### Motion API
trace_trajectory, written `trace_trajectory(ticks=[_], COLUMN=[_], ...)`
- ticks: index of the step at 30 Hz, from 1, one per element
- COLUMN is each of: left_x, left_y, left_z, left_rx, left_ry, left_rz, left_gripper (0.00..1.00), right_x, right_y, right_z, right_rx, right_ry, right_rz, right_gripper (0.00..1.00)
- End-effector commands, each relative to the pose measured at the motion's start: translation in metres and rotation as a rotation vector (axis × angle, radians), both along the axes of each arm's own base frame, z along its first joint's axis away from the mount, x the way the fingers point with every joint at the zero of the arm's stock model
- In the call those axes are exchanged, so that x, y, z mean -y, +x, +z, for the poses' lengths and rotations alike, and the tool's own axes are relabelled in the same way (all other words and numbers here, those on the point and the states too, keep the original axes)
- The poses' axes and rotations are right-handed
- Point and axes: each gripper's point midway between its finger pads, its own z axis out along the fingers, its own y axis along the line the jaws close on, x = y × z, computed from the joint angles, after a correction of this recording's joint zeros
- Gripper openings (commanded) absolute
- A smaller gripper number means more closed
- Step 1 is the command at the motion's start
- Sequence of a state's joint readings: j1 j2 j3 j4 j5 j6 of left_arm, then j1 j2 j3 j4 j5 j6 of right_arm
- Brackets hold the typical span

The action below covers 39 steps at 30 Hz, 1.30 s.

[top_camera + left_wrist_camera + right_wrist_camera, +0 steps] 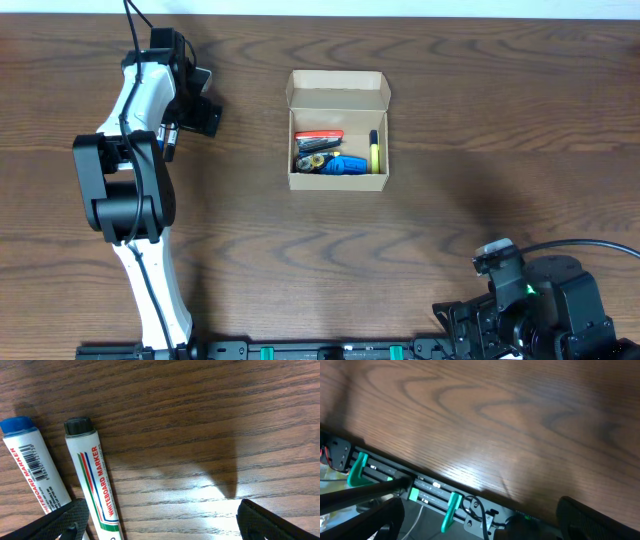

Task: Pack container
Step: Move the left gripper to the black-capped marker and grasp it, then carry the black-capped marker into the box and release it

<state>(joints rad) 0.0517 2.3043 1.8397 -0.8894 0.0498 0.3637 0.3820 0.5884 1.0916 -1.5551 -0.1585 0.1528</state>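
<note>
The small tan cardboard container [338,182] sits mid-counter with its flap lid [338,88] folded back. It holds a yellow highlighter [374,152] along one side and red [318,135] and blue [345,165] items along the other, with some bare floor between them. Well apart from it on the dark wood-grain counter [480,120], the left tool [160,522] hovers with its fingers spread wide and gripping nothing. Just beneath it are a black-capped whiteboard marker [95,485] and a blue-capped whiteboard marker [30,470], lying side by side and close together. The step in hand looks like fetching one of them. To do it well, the tool should probably shift so the black-capped barrel lies centred between the fingers. One finger should come down into the narrow gap between the markers, so that both are not caught, and the marker should then be laid lengthwise into the free strip. The right tool [485,525], also spread and empty, is parked at the counter's near edge.
</note>
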Motion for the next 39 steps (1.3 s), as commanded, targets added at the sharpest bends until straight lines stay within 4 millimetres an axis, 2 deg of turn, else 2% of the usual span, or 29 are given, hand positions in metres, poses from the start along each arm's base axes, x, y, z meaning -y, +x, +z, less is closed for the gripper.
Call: trace_trajectory(ticks=[1,8,13,26,33,34,39], left_x=[-0.001,0.003,0.003,0.001,0.002,0.002,0.008], left_y=[-0.006,-0.013,-0.014,-0.017,-0.021,-0.023,-0.033], left_z=[-0.017,-0.026,-0.027,-0.027,-0.027,-0.027,-0.023], left_rx=[-0.041,-0.071,-0.077,-0.089,-0.105,-0.110,-0.155], left_ry=[-0.014,-0.034,-0.034,-0.026,-0.035,-0.036,-0.039], left_rz=[-0.001,0.002,0.008,0.048,0.147,0.166,0.246], left_gripper=[0.95,0.94,0.88,0.36,0.09,0.06,0.06], right_x=[-0.001,-0.001,-0.001,-0.001,-0.001,-0.001,-0.001], right_y=[-0.001,-0.001,-0.001,-0.001,-0.001,-0.001,-0.001], right_z=[0.000,0.000,0.000,0.000,0.000,0.000,0.000], right_rx=[-0.005,-0.005,-0.004,-0.005,-0.004,-0.005,-0.004], right_ry=[0.007,0.007,0.007,0.007,0.007,0.007,0.007], right_rz=[0.000,0.000,0.000,0.000,0.000,0.000,0.000], right_gripper=[0.99,0.99,0.99,0.99,0.99,0.99,0.99])
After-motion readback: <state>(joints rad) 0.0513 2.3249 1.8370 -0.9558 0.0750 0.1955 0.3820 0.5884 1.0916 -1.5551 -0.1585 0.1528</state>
